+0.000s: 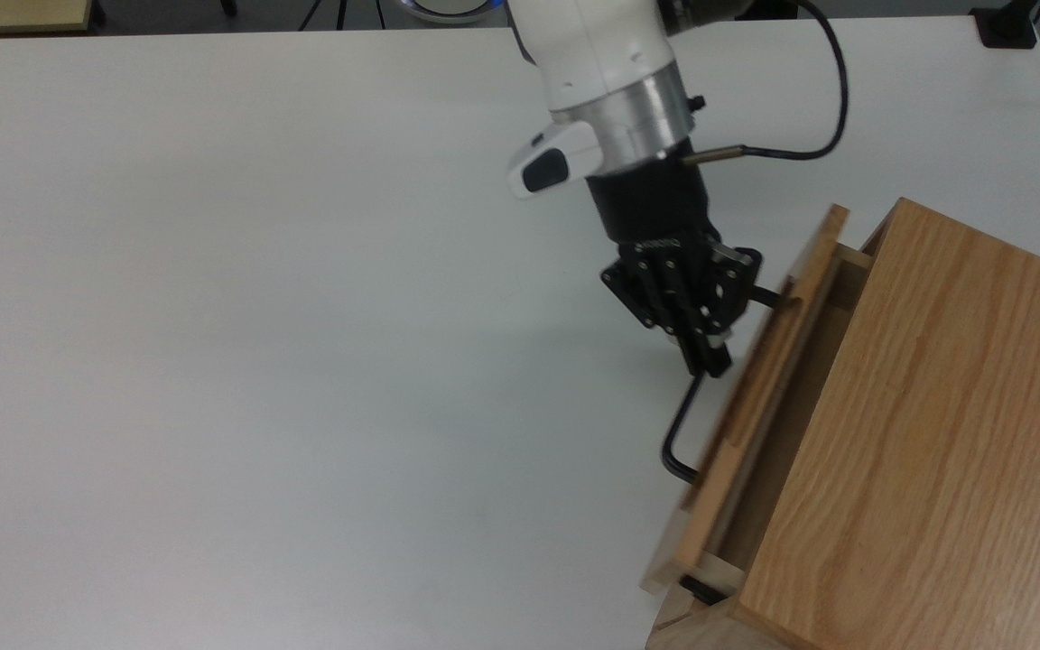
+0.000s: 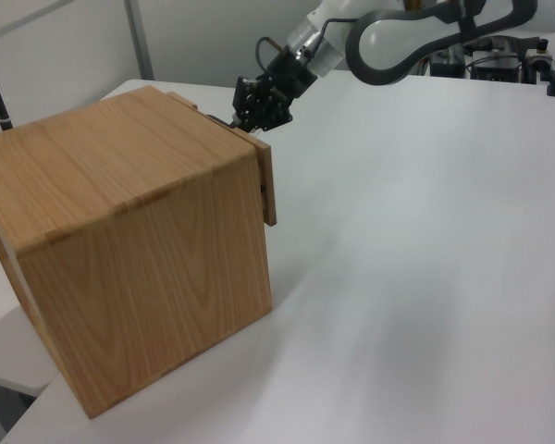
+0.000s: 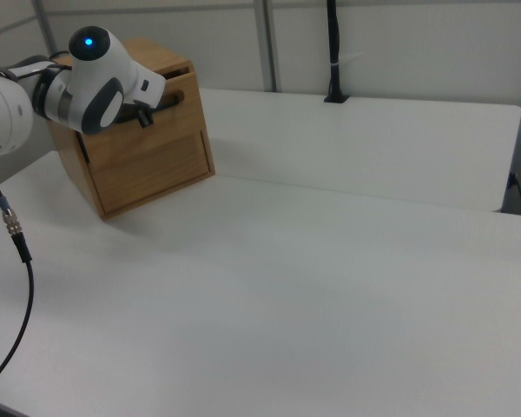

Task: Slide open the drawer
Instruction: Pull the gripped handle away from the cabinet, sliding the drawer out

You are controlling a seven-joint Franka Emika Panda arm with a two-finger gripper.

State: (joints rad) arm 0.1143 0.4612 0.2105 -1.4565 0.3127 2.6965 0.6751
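Apparently the end effector (image 1: 708,348) was clamped on the handle (image 1: 681,433) of the drawer (image 1: 759,397), partly open beside it; an off-axis pull could have jammed the rails or slipped the grip.

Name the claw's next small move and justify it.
Probably keep pulling straight out, away from the cabinet: the claw is shut on the handle, and the drawer shows just a narrow gap in the top view, so it's barely open.
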